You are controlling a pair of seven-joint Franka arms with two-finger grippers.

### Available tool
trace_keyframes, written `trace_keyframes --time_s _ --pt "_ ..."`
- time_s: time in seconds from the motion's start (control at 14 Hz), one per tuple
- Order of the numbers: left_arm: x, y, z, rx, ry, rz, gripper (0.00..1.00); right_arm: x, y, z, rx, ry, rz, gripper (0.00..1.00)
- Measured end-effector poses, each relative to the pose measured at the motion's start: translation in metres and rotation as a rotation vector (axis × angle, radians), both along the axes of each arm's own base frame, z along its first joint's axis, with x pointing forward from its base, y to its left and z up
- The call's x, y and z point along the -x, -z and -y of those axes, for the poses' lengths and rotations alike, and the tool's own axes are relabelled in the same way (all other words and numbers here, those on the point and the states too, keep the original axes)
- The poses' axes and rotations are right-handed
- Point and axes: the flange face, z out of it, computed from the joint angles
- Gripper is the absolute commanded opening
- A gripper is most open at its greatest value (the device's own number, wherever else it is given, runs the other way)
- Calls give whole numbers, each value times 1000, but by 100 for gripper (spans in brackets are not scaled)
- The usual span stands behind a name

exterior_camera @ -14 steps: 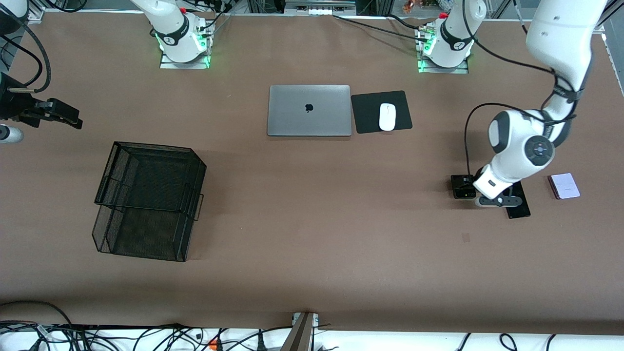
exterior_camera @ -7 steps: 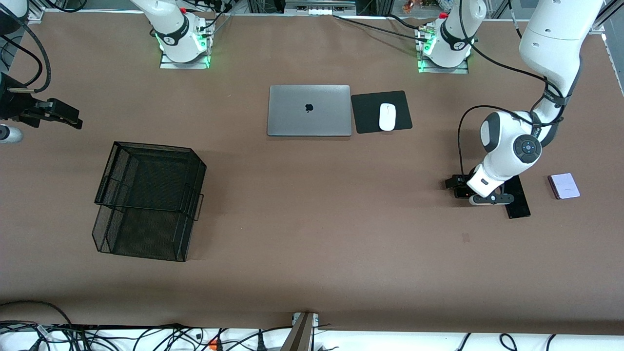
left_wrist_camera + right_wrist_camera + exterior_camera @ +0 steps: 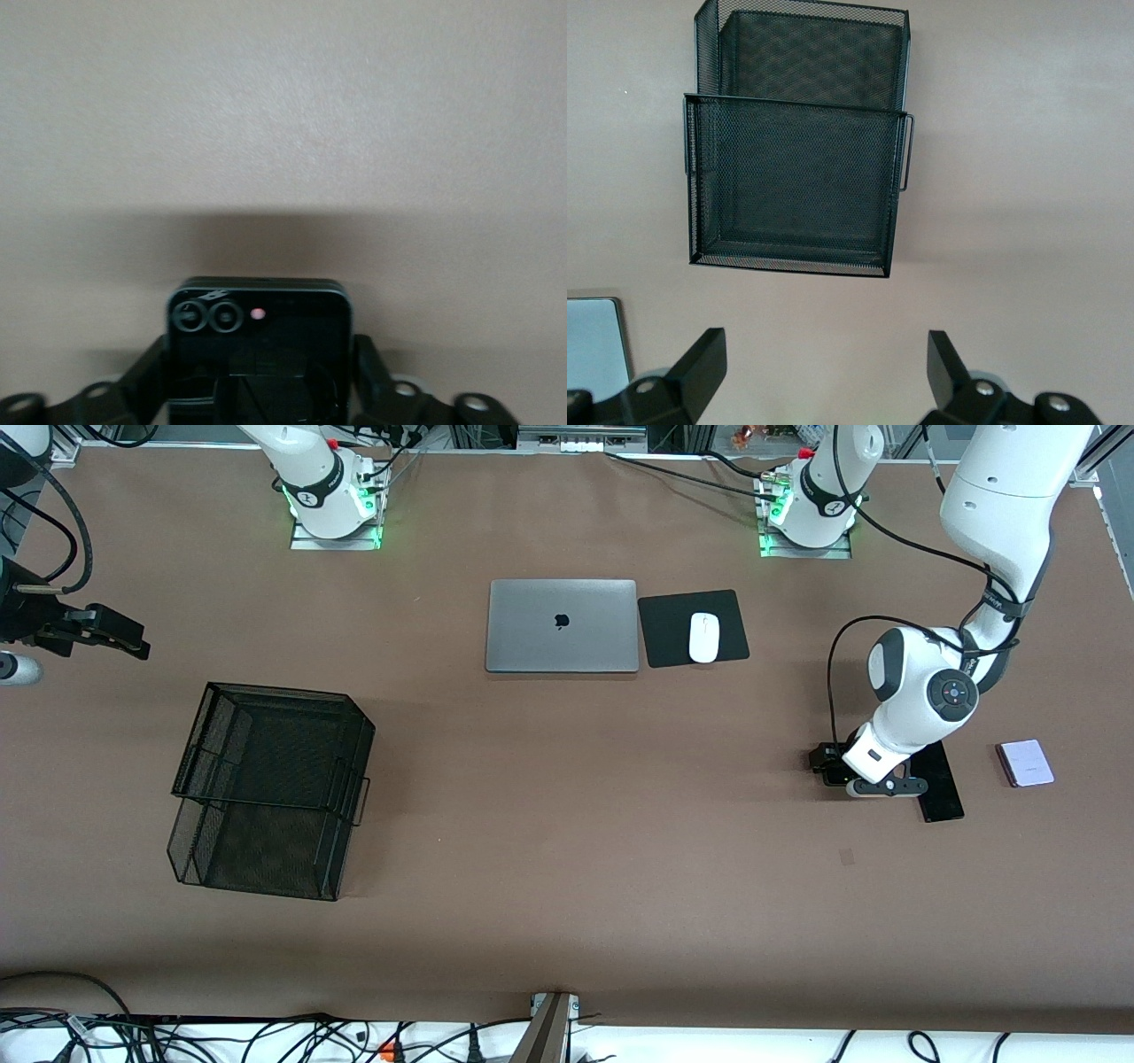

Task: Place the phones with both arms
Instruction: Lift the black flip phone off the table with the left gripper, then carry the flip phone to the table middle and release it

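Black flip phone [image 3: 259, 350] lower half hidden.

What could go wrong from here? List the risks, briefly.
1. The left gripper is starting to close on the black flip phone by its side edges, with much of the phone sticking out past the fingertips; it may pivot or slip when lifted.
2. The slim black slab phone lies right beside that hand, partly under it; a lift could nudge it.
The right gripper waits open over its end of the table.
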Motion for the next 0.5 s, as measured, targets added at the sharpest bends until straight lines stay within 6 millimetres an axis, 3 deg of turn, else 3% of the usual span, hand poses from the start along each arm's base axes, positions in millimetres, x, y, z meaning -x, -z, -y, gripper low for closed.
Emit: trace_keyframes --time_s 0.29,0.5 --pt "-10 -18 1 0 1 20 26 0 0 0 0 0 0 100" --pt "-34 -66 9 5 18 -48 26 0 0 0 0 0 0 100"
